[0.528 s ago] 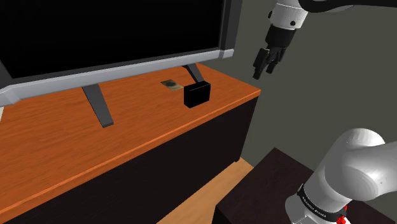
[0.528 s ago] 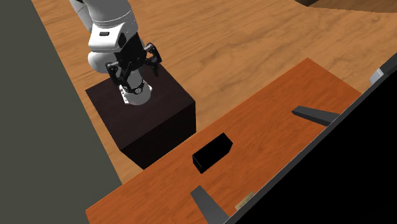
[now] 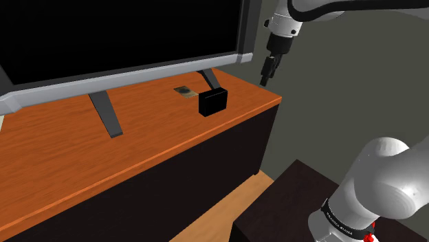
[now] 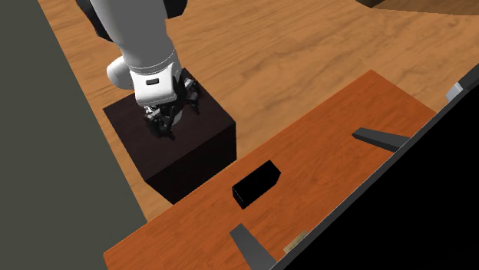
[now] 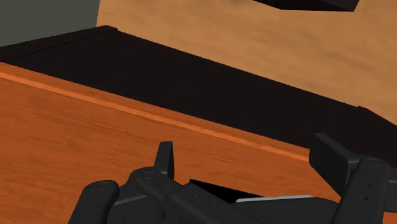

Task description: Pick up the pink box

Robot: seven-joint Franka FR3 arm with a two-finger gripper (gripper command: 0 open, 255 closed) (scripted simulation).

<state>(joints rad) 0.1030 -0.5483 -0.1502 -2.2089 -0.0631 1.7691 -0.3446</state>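
The box point(image 3: 212, 101) is drawn black and stands on the orange wooden cabinet top point(image 3: 82, 151), near the end at the shoulder view's right. My gripper point(image 3: 265, 74) hangs pointing down above that end of the cabinet, to the right of the box and higher than it, touching nothing. In the second exterior view the box point(image 4: 256, 184) lies near the cabinet's front edge, and the gripper point(image 4: 165, 130) is up and to its left, over the dark stand. In the wrist view the gripper point(image 5: 245, 153) is open, its fingers point(image 5: 165, 159) apart over the cabinet top point(image 5: 76, 133) with nothing between them.
A large TV with a black screen point(image 3: 117, 34) stands on grey legs point(image 3: 105, 115) behind the box. A small flat item point(image 3: 183, 91) lies between the box and the TV. The dark stand point(image 4: 180, 149) sits on the wood floor point(image 4: 269, 54) beside the cabinet.
The gripper has moved left in the shoulder view, closer to the cabinet's end, and still slants down to the left. The box has stayed put.
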